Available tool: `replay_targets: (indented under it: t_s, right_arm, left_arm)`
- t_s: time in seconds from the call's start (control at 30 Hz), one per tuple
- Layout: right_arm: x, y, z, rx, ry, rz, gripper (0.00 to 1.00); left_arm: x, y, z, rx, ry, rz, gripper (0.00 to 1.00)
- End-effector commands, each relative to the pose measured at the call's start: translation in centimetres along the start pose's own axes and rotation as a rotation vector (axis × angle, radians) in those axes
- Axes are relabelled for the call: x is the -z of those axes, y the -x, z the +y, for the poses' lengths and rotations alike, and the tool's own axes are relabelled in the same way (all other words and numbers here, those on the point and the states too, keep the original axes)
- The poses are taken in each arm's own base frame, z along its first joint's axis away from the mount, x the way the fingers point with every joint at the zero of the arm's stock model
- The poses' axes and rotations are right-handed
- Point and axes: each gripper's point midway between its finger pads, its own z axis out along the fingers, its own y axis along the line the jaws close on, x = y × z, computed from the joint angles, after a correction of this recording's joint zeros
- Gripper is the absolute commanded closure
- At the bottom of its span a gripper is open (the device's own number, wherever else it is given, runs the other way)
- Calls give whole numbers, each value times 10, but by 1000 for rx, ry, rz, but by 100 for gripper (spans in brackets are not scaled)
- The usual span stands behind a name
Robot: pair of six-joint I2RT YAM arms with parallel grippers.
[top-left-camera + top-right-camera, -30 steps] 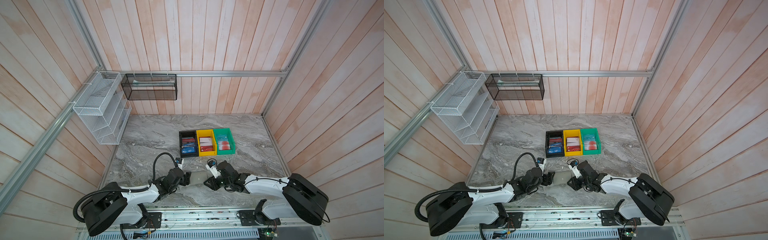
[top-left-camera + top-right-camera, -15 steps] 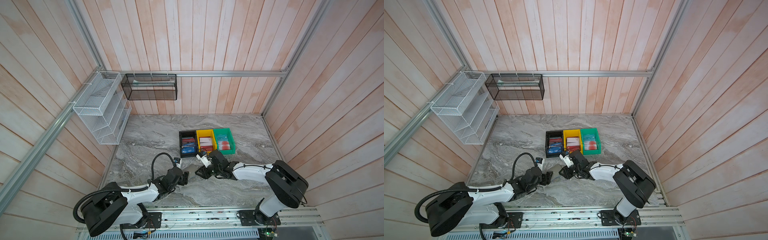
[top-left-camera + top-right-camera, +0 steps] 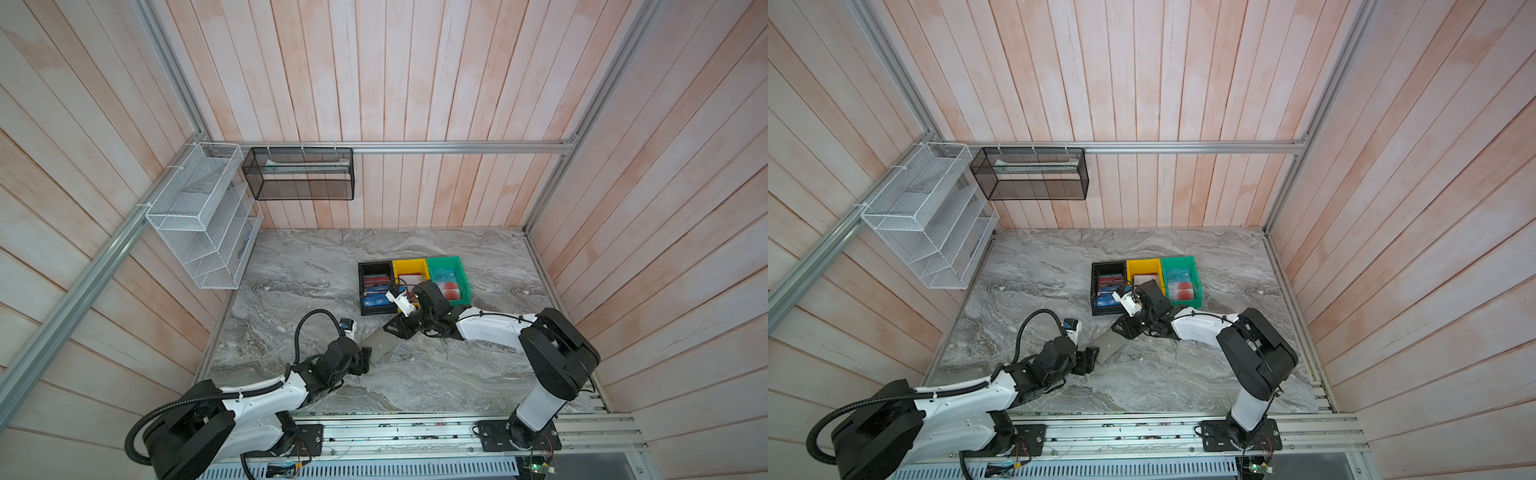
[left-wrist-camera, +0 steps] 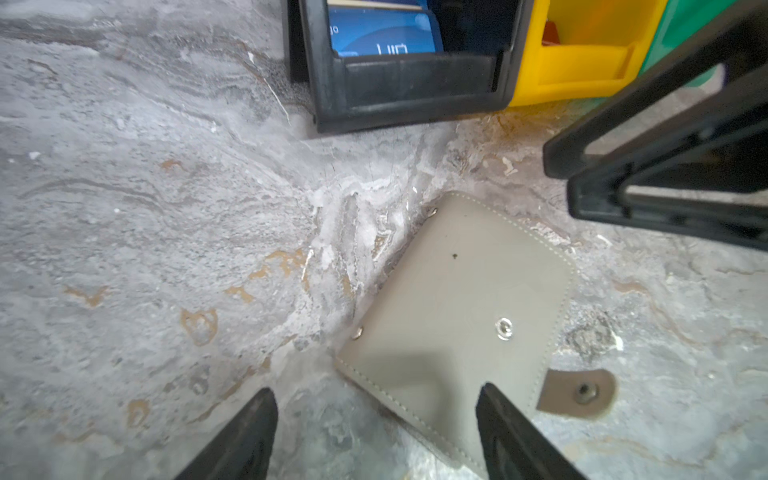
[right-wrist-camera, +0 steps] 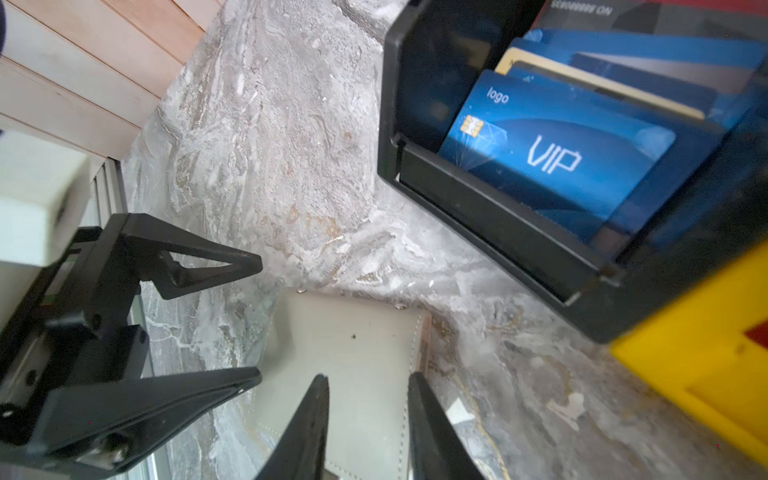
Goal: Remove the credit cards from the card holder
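Left gripper (image 4: 376,392) spread wide, its fingers straddling one corner of the card holder (image 4: 457,299), nothing clamped. Right gripper (image 5: 369,377) has a narrow gap with nothing in it, over the holder's opposite end; contact unclear. Holder lies folded flat on the marble table (image 4: 145,208), snap tab (image 4: 577,392) undone beside it. Just past the holder: black bin (image 4: 415,83) holding a blue VIP card (image 5: 561,158), then yellow bin (image 4: 573,62).

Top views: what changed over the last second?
The right gripper swung left and forward toward the bins, ending above the holder at its far end, jaws apart, holding nothing. The left gripper stayed open at the holder's near corner. The holder lies flat and closed; the bins are unmoved.
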Motion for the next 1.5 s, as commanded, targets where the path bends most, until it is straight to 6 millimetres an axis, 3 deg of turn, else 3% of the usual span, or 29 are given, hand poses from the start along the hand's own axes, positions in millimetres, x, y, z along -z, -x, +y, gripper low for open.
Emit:
replay_targets:
  t_s: [0.0, 0.13, 0.27, 0.53, 0.83, 1.17, 1.47]
  right_arm:
    - [-3, -10, 0, -24, 17, 54, 66]
    - [6, -11, 3, -73, 18, 46, 66]
    - [19, -17, 11, -141, 35, 39, 62]
    - [36, -43, 18, -249, 75, 34, 54]
    - [28, -60, 10, -325, 111, 51, 55]
    - [7, -55, 10, -333, 192, 79, 56]
    - [8, -43, 21, -324, 267, 45, 56]
  left_arm:
    - [9, 4, 11, 21, 31, 4, 22]
    - [14, 20, 20, 56, 32, -23, 21]
    - [8, 25, 30, 100, 19, -4, 21]
    - [-13, 18, 14, 50, -71, 67, 22]
    - [-10, 17, 6, 62, -133, 50, 25]
    - [-15, 8, 5, 75, -148, 78, 38]
    - [-21, -1, 5, 80, -157, 110, 43]
